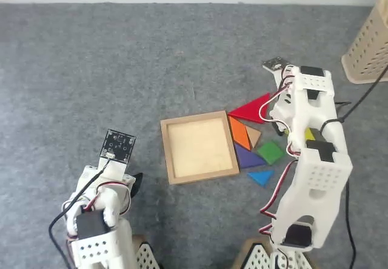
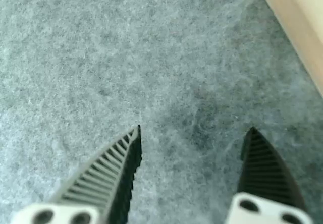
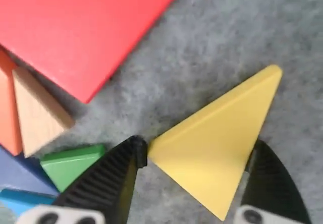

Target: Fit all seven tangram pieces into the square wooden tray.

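The square wooden tray (image 1: 169, 154) lies in the middle of the grey felt, with nothing in it; its edge (image 2: 298, 22) is seen from the left wrist. To its right lie a red triangle (image 1: 251, 108), an orange piece (image 1: 240, 132), a bare wood triangle (image 1: 254, 136), a purple piece (image 1: 247, 157), a green square (image 1: 270, 152) and a blue triangle (image 1: 261, 177). The yellow triangle (image 3: 217, 138) lies flat between the open fingers of my right gripper (image 3: 199, 153), which sit close against its sides. My left gripper (image 2: 192, 133) is open over bare felt left of the tray.
A perforated beige container (image 1: 368, 39) stands at the back right corner. The right arm's body (image 1: 312, 160) hangs over the yellow triangle (image 1: 310, 134) and hides part of it. The red triangle (image 3: 86, 27) lies near the yellow one.
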Tool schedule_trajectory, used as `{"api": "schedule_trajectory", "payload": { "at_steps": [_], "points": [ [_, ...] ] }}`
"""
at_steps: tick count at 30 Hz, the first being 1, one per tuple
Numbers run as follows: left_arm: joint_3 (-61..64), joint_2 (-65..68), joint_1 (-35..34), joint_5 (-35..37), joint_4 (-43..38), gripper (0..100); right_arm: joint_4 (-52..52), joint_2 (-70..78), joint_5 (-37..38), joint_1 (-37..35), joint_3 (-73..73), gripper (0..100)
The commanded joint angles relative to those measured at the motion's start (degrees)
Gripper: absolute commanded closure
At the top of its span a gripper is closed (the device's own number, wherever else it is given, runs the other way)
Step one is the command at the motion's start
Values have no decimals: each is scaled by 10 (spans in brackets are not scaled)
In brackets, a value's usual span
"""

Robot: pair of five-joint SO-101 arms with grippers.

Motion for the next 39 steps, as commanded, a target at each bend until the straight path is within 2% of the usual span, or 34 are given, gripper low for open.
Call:
{"api": "schedule_trajectory", "payload": {
  "at_steps": [1,11,17,28,35,39],
  "points": [
    [-7,-10,2,4,1,701,30,-64,-12,-11,-4,732],
    [-7,-10,2,4,1,701,9,-266,-56,-131,147,732],
    [-7,-10,2,4,1,701,-12,-349,-29,-260,197,732],
    [-7,-10,2,4,1,701,-18,-224,137,-429,108,732],
    [-7,-10,2,4,1,701,-16,-129,176,-458,39,728],
    [-7,-10,2,4,1,701,33,-95,178,-456,-10,704]
  ]
}}
